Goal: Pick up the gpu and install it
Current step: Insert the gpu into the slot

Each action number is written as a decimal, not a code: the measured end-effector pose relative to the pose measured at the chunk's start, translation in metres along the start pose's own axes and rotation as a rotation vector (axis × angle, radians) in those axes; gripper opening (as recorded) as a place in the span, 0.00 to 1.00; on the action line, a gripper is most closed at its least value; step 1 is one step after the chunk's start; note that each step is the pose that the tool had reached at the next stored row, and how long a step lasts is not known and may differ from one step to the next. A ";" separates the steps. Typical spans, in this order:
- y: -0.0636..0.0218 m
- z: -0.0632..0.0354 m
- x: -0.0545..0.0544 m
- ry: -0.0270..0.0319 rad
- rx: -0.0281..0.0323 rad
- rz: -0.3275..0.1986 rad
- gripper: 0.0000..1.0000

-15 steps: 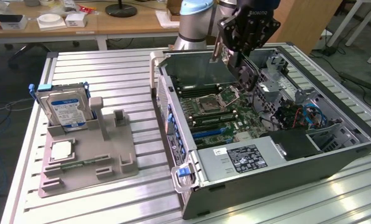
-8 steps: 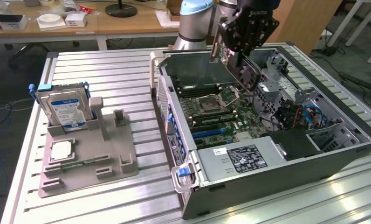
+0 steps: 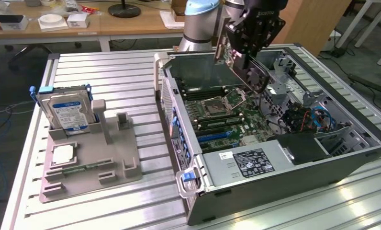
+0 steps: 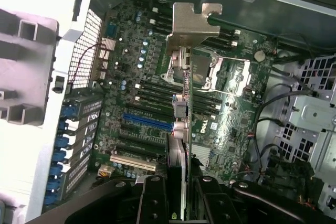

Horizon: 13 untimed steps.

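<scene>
- Gripper (image 3: pixel 245 56) (image 4: pixel 181 199): the jaws stand partly closed and clamp the gpu (image 3: pixel 254 75) (image 4: pixel 180 124) between the two fingers (image 4: pixel 152 200). The card is held, not resting on anything.
- Location of the gpu: it hangs in the air over the open computer case (image 3: pixel 274 184), above the motherboard (image 3: pixel 226 115) and clear of it.
- Long axis: the wrist view shows the card edge-on, running straight out from the jaws. Its silver bracket (image 4: pixel 193 22) is at the end farthest from the fingers. In the exterior view the card hangs steeply, slightly tilted.
- Key relation: the blue expansion slot (image 4: pixel 147 122) (image 3: pixel 214 136) lies below the card and offset to one side. It appears closer to the perforated rear wall (image 4: pixel 86 51) than the card's present line. The card sits roughly over the processor socket (image 3: pixel 214 104).
- Edges: the drive cage and cables (image 3: pixel 305 120) lie to the exterior view's right, near the card.
- Open room: the space over the slots appears unobstructed.
- The hard drive (image 3: pixel 66 112) stands in the grey tray (image 3: pixel 117 165), well apart on the table (image 3: pixel 101 67).
</scene>
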<state>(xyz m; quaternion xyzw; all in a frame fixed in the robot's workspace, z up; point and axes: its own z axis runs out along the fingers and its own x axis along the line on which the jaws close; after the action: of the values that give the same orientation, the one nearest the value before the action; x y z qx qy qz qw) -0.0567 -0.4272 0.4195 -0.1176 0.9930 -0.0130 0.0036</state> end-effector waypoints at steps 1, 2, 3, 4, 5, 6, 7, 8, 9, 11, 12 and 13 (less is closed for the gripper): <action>0.0000 0.0000 0.000 -0.0003 0.0000 -0.011 0.26; 0.0000 0.0000 0.000 -0.0006 -0.0001 -0.022 0.26; 0.0000 0.0000 0.000 -0.0010 -0.0001 -0.035 0.26; 0.0000 0.0000 0.000 -0.0013 -0.0002 -0.049 0.26; 0.0000 0.0000 0.000 -0.0017 -0.0003 -0.063 0.26; 0.0000 0.0000 0.000 -0.0022 -0.0003 -0.080 0.26; 0.0000 0.0000 0.000 -0.0026 -0.0004 -0.098 0.26; 0.0000 0.0000 0.000 -0.0031 -0.0005 -0.116 0.26; 0.0000 0.0000 0.000 -0.0035 -0.0005 -0.132 0.26; 0.0000 0.0000 0.000 -0.0044 -0.0007 -0.165 0.26; 0.0000 0.0000 0.000 -0.0049 -0.0009 -0.182 0.26; 0.0000 0.0000 0.000 -0.0056 -0.0016 -0.196 0.26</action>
<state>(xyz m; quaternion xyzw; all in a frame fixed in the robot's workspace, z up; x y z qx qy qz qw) -0.0567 -0.4272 0.4195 -0.2143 0.9767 -0.0122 0.0050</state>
